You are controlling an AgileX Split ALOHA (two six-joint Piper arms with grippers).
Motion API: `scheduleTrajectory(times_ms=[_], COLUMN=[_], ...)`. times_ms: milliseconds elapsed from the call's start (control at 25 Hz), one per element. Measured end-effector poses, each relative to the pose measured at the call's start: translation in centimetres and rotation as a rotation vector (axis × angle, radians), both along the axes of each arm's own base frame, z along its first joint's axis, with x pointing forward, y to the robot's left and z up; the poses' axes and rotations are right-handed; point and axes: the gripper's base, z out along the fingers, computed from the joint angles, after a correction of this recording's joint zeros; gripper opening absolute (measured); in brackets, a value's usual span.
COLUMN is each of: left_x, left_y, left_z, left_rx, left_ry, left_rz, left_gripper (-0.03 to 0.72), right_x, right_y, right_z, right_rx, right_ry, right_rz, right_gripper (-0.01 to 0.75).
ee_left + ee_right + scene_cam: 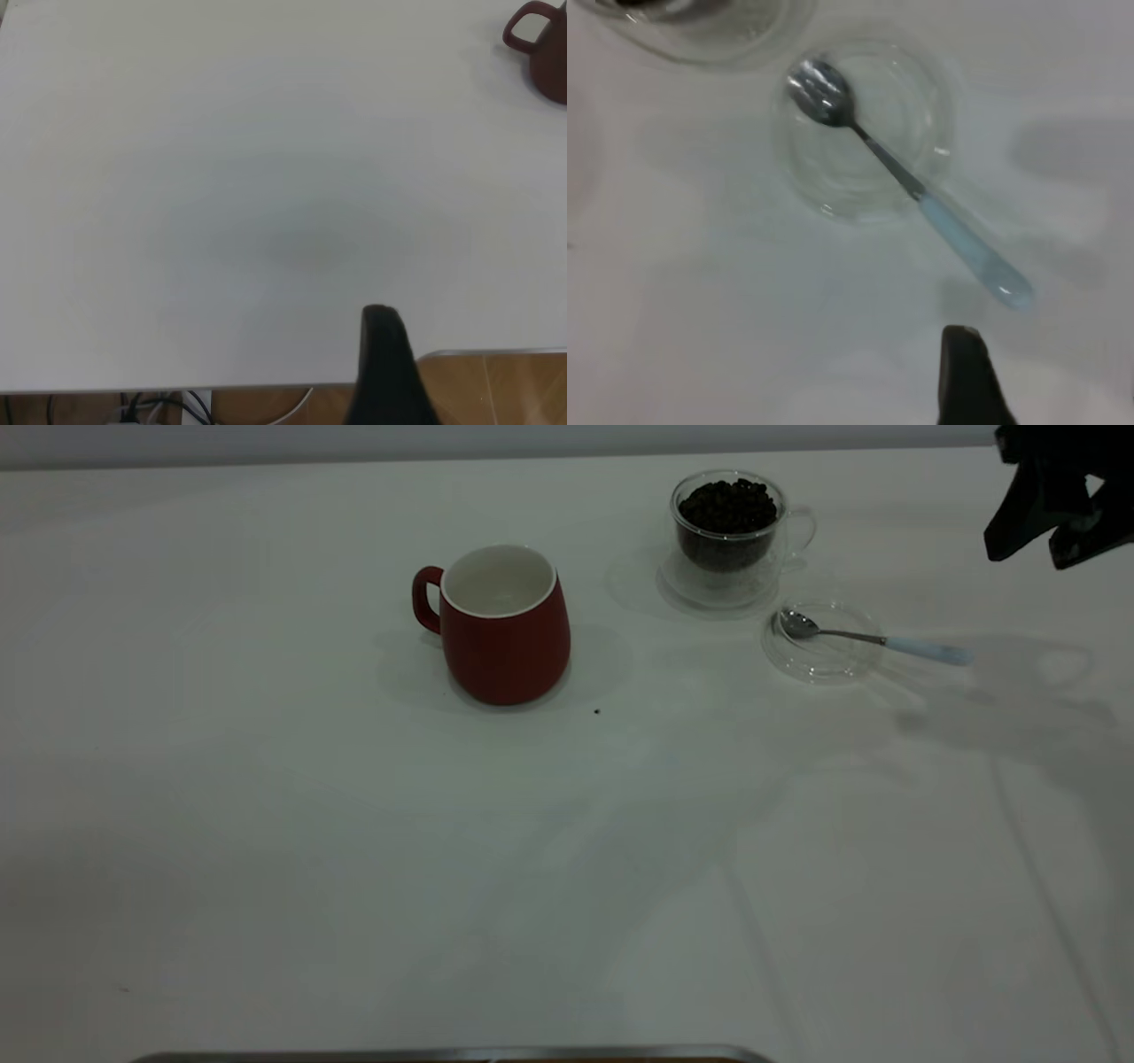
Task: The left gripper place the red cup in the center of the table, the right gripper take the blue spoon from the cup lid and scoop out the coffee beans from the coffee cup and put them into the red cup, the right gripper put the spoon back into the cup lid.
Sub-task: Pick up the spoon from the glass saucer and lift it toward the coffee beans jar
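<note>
Right pincer [1045,549] hovers, seemingly open, above the light, slippery blue spoon [904,177]; its pale handle offers the best hold.

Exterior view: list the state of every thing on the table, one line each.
red cup: upright, empty, handle toward the left arm's side.
coffee cup: upright, uncovered.
coffee beans: heaped to the coffee cup's rim.
cup lid: lying flat beside the coffee cup.
blue spoon: bowl in the lid, handle overhanging.
right gripper: raised, holding nothing.
</note>
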Motion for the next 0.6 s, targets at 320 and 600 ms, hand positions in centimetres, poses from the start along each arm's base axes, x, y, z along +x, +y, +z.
scheduleTrajectory(times_ms=[320,600], left_x=[0.0,0.0], left_y=[0.0,0.0], left_z=[0.0,0.0], left_rx=[-0.001,-0.002], left_ry=[0.000,0.000], left_rz=[0.001,0.001], left_gripper=[0.567,0.567], right_x=[-1.3,-2.6], right_y=[-2.5,-2.7], right_z=[-3.7,-6.1], right_rx=[0.364,0.461], right_ry=[-0.029,-0.048], right_rz=[-0.174,-0.293], right_gripper=[0.479,0.478])
